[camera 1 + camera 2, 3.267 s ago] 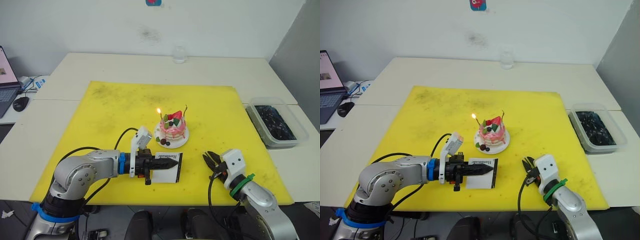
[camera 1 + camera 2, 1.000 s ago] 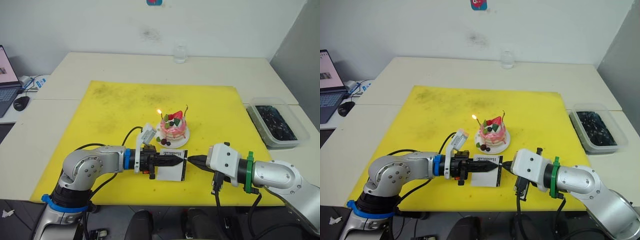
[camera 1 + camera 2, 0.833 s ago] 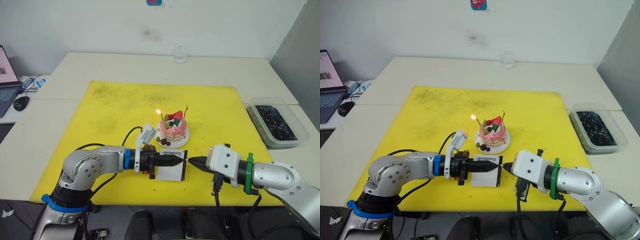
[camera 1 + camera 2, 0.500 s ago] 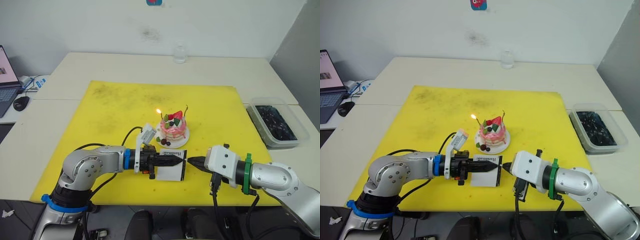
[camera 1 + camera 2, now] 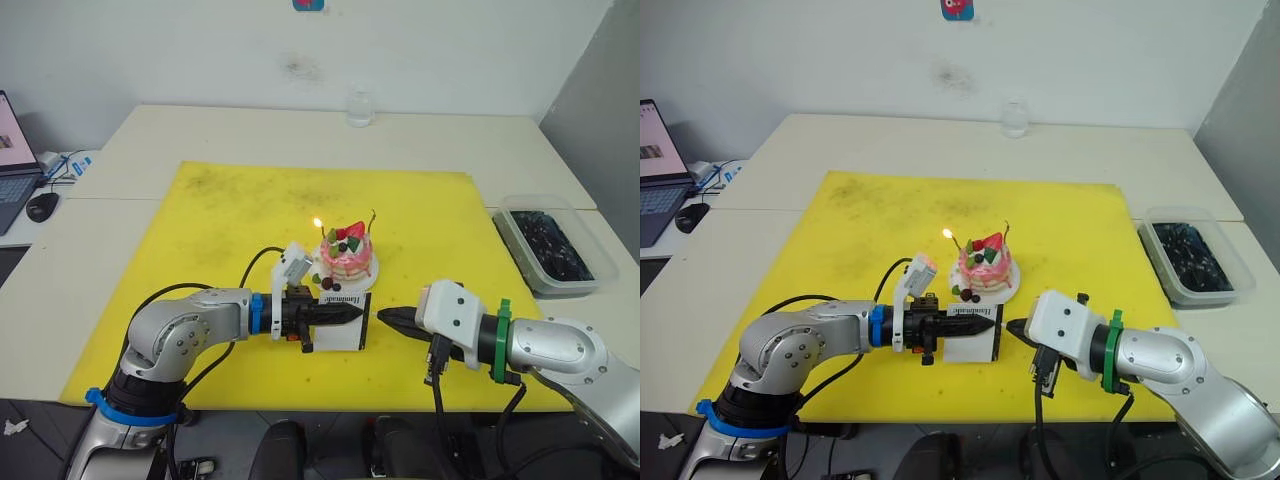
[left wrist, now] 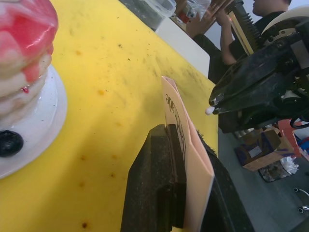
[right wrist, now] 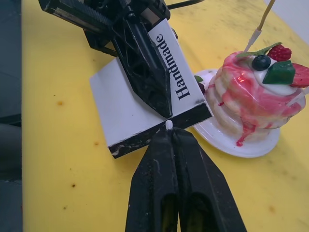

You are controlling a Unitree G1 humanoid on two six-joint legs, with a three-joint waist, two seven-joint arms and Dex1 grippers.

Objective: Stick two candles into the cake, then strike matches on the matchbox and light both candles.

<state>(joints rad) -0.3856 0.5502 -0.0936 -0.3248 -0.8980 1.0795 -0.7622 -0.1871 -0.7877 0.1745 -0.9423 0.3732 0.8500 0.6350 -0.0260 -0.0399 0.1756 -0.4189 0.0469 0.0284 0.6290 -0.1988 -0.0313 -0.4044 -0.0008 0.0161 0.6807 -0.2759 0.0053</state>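
- While the cake point(image 5: 347, 257) is sitting on its white plate point(image 5: 366, 281) near the middle of the yellow mat point(image 5: 230, 215), two candles are standing in it: the left candle point(image 5: 320, 230) is carrying a small flame, and the right candle point(image 5: 372, 219) is showing none.
- The left end effector point(image 5: 345, 315) is lying just in front of the cake, its two black fingers point(image 6: 159, 188) clamped together on the matchbox point(image 7: 145, 96).
- The matchbox is being held raised on edge above the mat, its black strip point(image 7: 164, 128) facing the right end effector point(image 5: 385, 318) and its lettering facing the eye cameras.
- The right end effector is pointing toward the matchbox, its fingers point(image 7: 164, 193) pressed together on a match point(image 7: 169, 124).
- The pale head of the match is protruding from the fingertips and sitting just beside the black strip; contact cannot be told.
- A clear tub point(image 5: 555, 245) with dark contents is resting on the table point(image 5: 450, 140) beyond the mat's right edge, and a glass point(image 5: 359, 107) is standing at the far side.
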